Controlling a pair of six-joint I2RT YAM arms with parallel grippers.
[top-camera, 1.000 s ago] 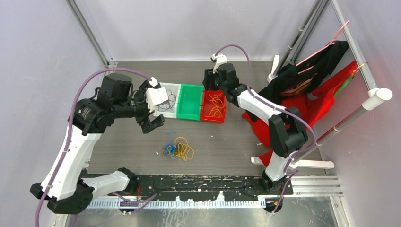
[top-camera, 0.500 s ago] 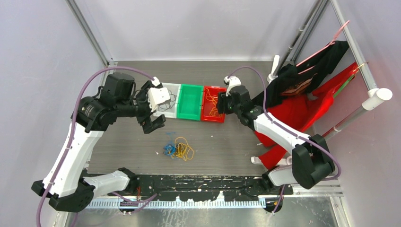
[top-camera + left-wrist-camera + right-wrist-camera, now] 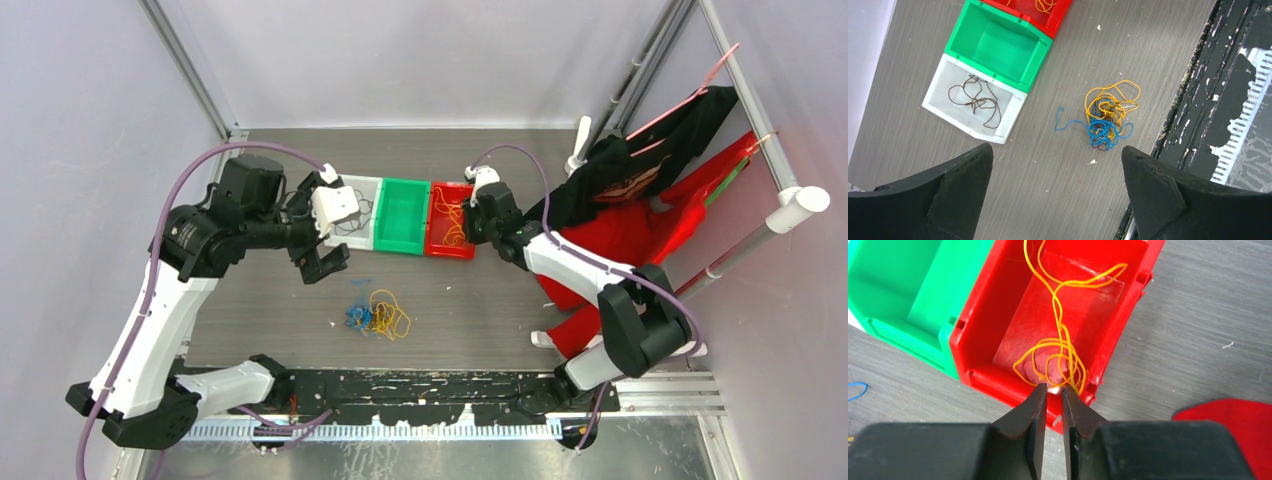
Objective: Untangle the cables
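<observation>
A tangle of yellow-orange, blue and dark brown cables (image 3: 375,316) lies on the table; it also shows in the left wrist view (image 3: 1108,117). My left gripper (image 3: 322,262) hangs wide open and empty above the table, left of the tangle (image 3: 1055,150). A dark brown cable (image 3: 973,97) lies in the white bin (image 3: 350,240). Yellow-orange cables (image 3: 1058,355) lie in the red bin (image 3: 983,325). My right gripper (image 3: 474,222) is at the red bin's near right corner, its jaws almost together with a narrow gap (image 3: 1054,387), nothing seen between them.
A green bin (image 3: 402,215) stands between the white and red bins. Red and black clothes (image 3: 640,200) hang on a rack at the right, and red cloth (image 3: 1228,415) lies close to my right gripper. A black rail (image 3: 450,390) runs along the near edge.
My right arm has drawn back from the far side of the red bin to its near right corner, its elbow swinging right. The left arm has hardly moved.
</observation>
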